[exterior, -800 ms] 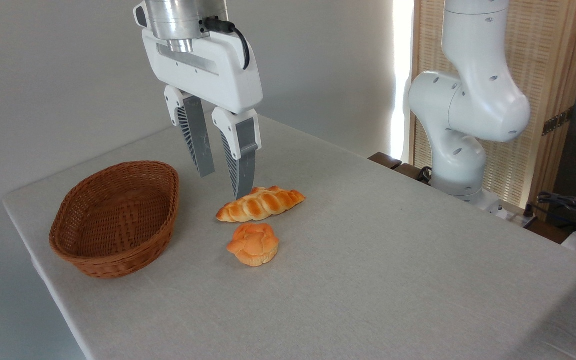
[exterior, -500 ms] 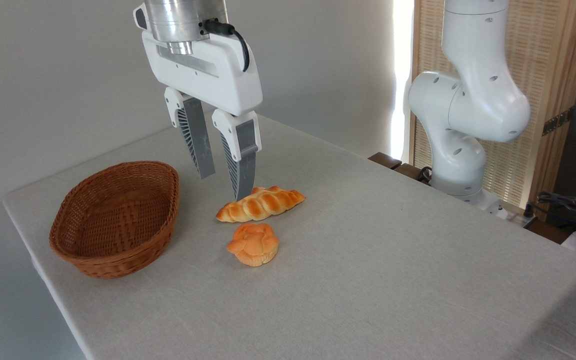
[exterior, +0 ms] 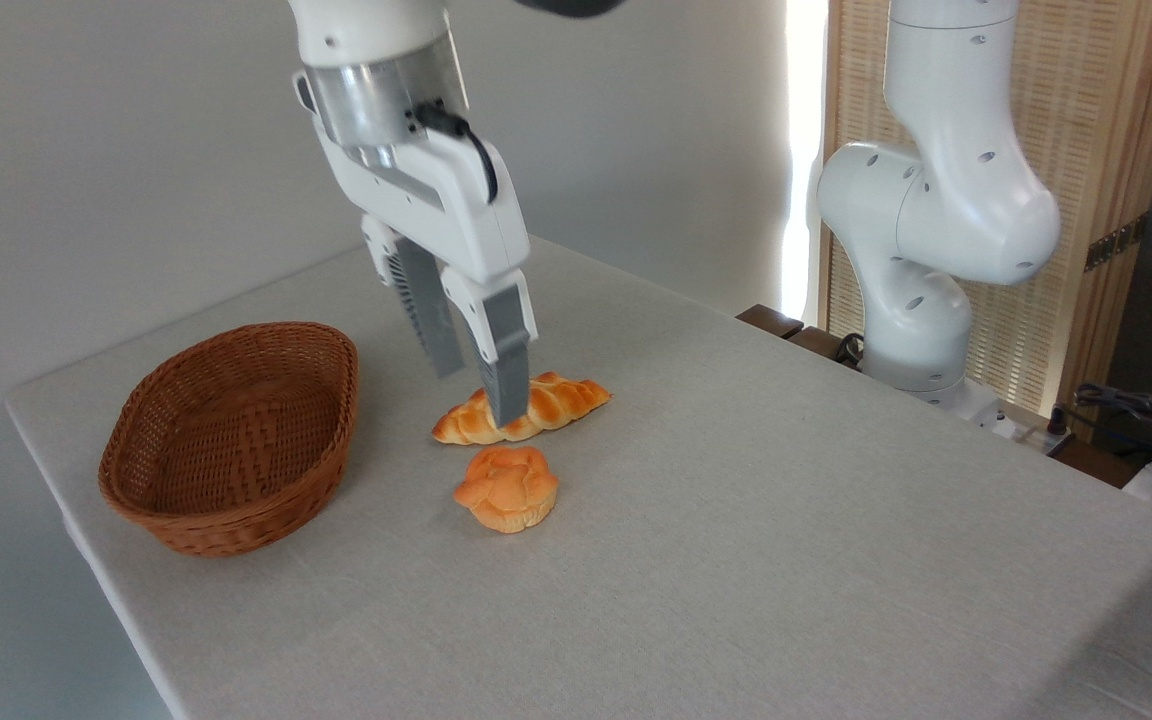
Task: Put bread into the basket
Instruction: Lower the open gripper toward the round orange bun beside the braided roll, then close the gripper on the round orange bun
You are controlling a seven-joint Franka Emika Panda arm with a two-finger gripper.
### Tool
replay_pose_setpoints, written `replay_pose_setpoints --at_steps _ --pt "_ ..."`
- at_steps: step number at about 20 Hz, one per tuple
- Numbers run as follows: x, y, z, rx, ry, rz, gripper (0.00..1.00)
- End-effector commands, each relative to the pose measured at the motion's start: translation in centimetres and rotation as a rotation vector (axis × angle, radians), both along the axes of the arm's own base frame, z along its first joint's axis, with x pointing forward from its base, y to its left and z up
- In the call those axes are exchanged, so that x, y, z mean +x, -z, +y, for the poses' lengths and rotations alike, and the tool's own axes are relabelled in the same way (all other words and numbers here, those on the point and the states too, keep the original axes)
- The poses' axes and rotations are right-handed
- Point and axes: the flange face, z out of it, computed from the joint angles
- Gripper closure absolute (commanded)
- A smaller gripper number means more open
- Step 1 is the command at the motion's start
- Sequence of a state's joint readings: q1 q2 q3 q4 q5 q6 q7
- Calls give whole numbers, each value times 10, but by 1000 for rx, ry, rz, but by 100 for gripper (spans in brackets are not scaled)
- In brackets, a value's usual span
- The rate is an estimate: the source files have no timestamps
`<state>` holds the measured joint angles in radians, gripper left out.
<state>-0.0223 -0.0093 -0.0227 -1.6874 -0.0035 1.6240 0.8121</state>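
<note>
Surface: pale grey cloth-covered surface [exterior: 736, 520] before a plain wall, with a slatted wooden screen [exterior: 1096, 170] at the right.
Arm: white robot arm [exterior: 936, 210], base at the far right edge.
Tool: tool [exterior: 477, 398] pointing straight down, hanging above the middle of the surface, its two grey fingers [exterior: 503, 360] parted with nothing between them; the nearer fingertip overlaps the braided loaf [exterior: 556, 402] in this view, contact unclear.
Bread: small orange bread [exterior: 507, 488] lies on the surface just in front of the braided loaf, apart from the tool.
Basket: brown wicker basket [exterior: 166, 500] sits at the left, holding nothing, well left of the bread.
</note>
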Motion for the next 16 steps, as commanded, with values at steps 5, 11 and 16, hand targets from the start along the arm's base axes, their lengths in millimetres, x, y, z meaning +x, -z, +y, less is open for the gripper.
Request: replay_pose_setpoints --at_steps 5,11,16 --pt "-34 62 -57 7 147 71 0" --pt "-36 120 -84 7 201 59 0" --pt "-37 159 -86 14 224 29 0"
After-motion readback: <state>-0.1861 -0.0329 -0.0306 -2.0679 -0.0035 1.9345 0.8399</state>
